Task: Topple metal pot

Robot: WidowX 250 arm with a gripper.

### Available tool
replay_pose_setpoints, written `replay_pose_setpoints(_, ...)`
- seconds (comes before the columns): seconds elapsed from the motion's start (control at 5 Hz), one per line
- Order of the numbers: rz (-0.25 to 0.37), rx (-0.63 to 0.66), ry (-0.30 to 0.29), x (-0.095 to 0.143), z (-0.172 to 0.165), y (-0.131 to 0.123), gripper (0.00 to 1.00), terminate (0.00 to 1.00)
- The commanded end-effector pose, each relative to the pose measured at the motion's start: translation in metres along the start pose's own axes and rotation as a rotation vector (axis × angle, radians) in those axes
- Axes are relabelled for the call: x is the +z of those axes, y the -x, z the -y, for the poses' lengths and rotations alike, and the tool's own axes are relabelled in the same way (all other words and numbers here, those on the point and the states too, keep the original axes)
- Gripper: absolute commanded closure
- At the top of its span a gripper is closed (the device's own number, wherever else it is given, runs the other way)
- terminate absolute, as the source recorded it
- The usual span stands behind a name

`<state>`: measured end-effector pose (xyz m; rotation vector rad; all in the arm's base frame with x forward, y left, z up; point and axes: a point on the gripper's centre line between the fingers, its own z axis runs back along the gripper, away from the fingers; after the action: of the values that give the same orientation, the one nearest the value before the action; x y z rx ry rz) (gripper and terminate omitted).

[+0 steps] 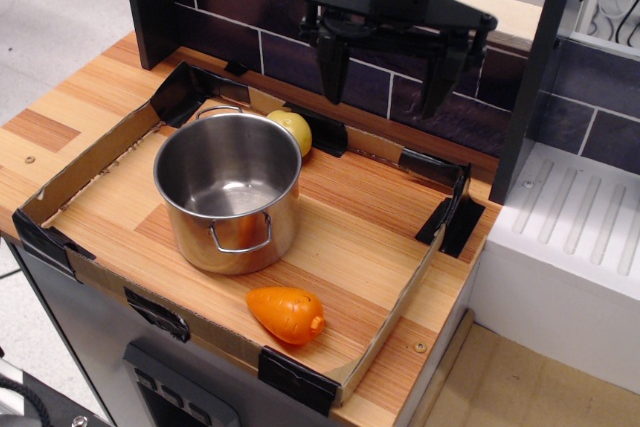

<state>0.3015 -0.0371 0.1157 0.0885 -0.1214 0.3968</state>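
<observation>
The metal pot (229,190) stands upright and empty in the left half of a shallow cardboard tray (90,152). It is shiny steel with a wire loop handle facing me. My black gripper (385,92) hangs open and empty above the tray's back wall, up and to the right of the pot, well apart from it. Its two fingers point down.
An orange carrot toy (288,313) lies near the tray's front edge. A yellow round fruit toy (293,130) sits just behind the pot. A dark tiled wall (250,17) runs along the back. A white ribbed drainer (575,227) is at the right.
</observation>
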Motion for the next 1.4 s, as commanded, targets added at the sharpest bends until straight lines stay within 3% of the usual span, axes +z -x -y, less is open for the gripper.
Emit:
replay_pose_setpoints(0.0,0.021,0.37,0.0,0.011,-0.012,-0.014,0.0,0.0)
replay_pose_setpoints(0.4,-0.009,0.516,-0.015,-0.019,-0.04,-0.01,0.0,0.0)
replay_pose_setpoints(1.2,0.009,0.54,-0.055,-0.062,-0.052,-0.006,0.0,0.0)
